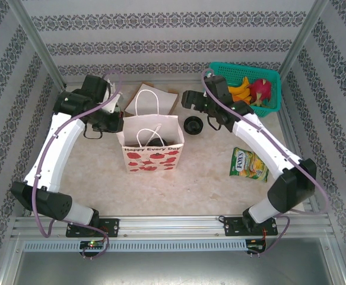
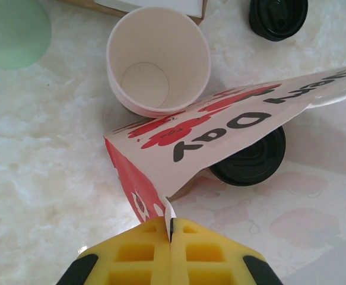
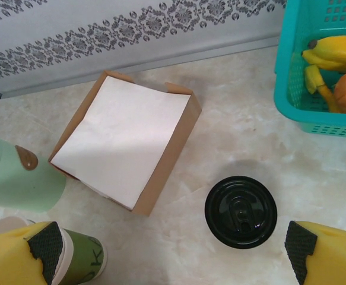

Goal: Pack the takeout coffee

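1. Left gripper (image 2: 170,236) is pinched together on the paper bag (image 2: 220,127) edge, bottom middle.
2. Open cup (image 2: 158,62) sits top centre; the bag half hides a black lid (image 2: 253,160).
3. Right gripper (image 3: 173,246) is spread wide, with a second lid (image 3: 241,212) low in the frame.

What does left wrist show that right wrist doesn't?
Left wrist: left gripper shut on the rim of the printed paper bag, with a half-hidden black lid under it. Right wrist: right gripper open, teal basket with bananas. Both: pale green cup, paper cup, loose black lid, cardboard box.
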Robot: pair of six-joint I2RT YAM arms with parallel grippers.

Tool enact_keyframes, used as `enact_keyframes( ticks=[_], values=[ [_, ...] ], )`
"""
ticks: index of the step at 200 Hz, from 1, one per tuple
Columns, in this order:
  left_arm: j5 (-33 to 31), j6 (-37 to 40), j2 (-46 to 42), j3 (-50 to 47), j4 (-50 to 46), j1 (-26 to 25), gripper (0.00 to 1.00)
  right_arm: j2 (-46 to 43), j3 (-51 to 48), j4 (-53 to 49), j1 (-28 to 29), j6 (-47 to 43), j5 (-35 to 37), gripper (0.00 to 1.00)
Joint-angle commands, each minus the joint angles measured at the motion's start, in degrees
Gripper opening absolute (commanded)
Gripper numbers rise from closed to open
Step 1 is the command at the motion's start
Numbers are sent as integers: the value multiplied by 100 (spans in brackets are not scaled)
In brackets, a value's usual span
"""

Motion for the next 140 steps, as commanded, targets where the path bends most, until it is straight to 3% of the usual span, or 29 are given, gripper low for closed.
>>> enact_keyframes(
  ticks=[1, 58, 88, 140],
  values=[
    [-65, -39, -110, -123, -309, 258, 0, 391, 298, -171, -11, 232, -126, 98],
    [-136, 331, -316, -335, -410, 935, 0, 1684, 835, -144, 121, 734, -151, 94],
    [-289, 201, -373, -406, -220, 1133, 0, 2405, 1122, 28, 302, 1332, 41, 83],
    [127, 151, -471, -616, 169, 1190, 2, 3544, 1906, 157, 585, 1678, 350, 61]
  ],
)
